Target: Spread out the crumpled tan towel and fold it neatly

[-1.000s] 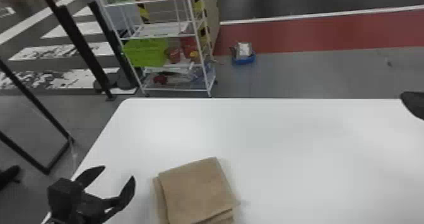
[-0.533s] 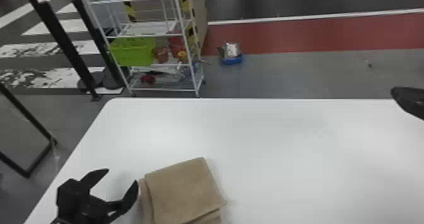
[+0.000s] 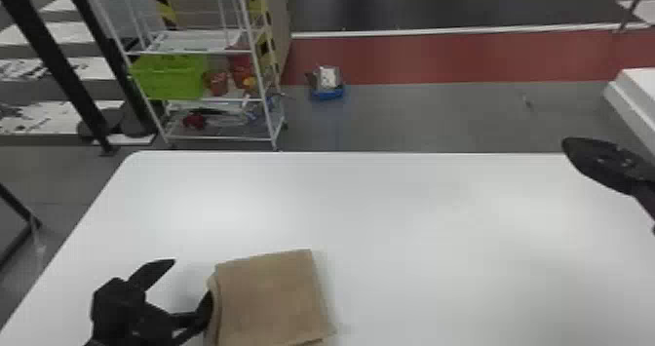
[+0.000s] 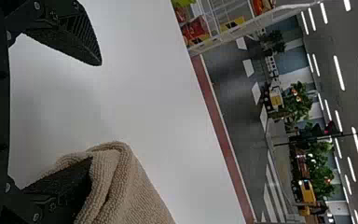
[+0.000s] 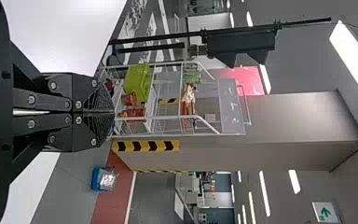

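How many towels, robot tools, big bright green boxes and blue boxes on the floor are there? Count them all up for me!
Towels: 1, the tan towel
Tools: 2, the left tool and the right tool
Big green boxes: 1, the green box
Blue boxes: 1, the blue box
Total: 5

The left gripper (image 3: pixel 191 278) and the right gripper (image 3: pixel 606 165) are matt black, their blade-like fingers (image 4: pixel 67 35) broad at the base and tapering to blunt, rounded tips. Fine ridges run across the inner faces in the left wrist view. In the right wrist view, straight black link bars and angular finger mounts carry round silver screws.
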